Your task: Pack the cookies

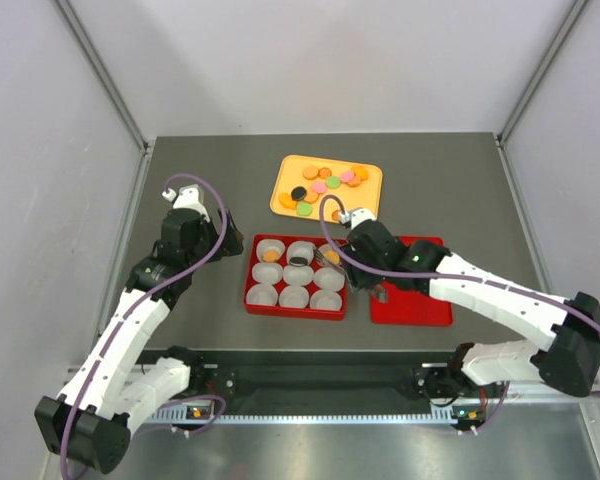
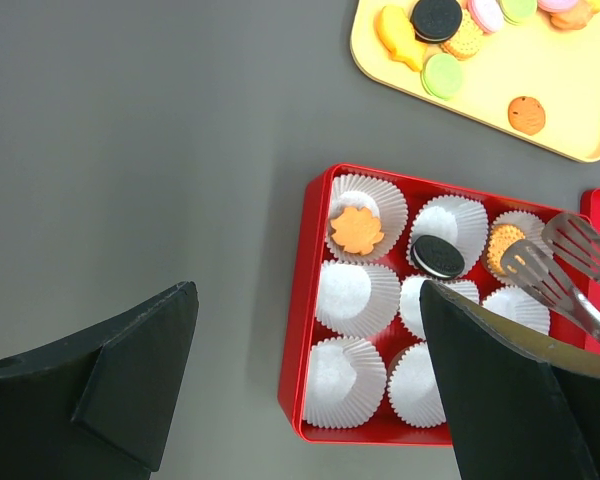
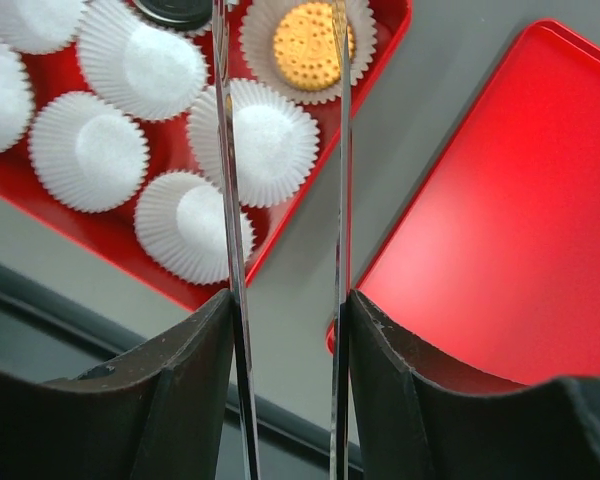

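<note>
Cookies on the tray: most of the cookies [image 1: 325, 184] lie loose on a yellow tray [image 1: 372, 200] at the far side of the worktop [image 1: 205, 170]. Orange ones dominate, with pink, green and black among them.
Red box: a red box [image 1: 295, 313] sits nearer the arms than the yellow tray and holds nine white paper cups [image 2: 346, 376] in three rows of three.
Cookies in the box: three, all in the row nearest the yellow tray. A leaf-shaped orange cookie [image 2: 357, 230] lies in the left cup, a black cookie [image 2: 438, 256] in the middle cup and a round orange cookie [image 3: 313, 45] in the right cup.
Right tool: the right tool [image 3: 285, 300] is clenched on a pair of metal tongs [image 2: 530, 270], with one finger pressing each arm of the tongs from outside.
Tongs: the two arms stand apart and grip no cookie. The slotted tips hang over the box's right column, just beside the round orange cookie. I cannot tell whether they touch it or its cup.
Left tool: the left tool [image 2: 305, 295] is released, its black fingers [image 2: 130, 390] spread wide and holding nothing. It hovers at the left side of the red box.
Shallow red tray: a shallow red tray [image 1: 420, 305] lies just right of the red box, with a strip of worktop between them. The right arm passes over part of it.
</note>
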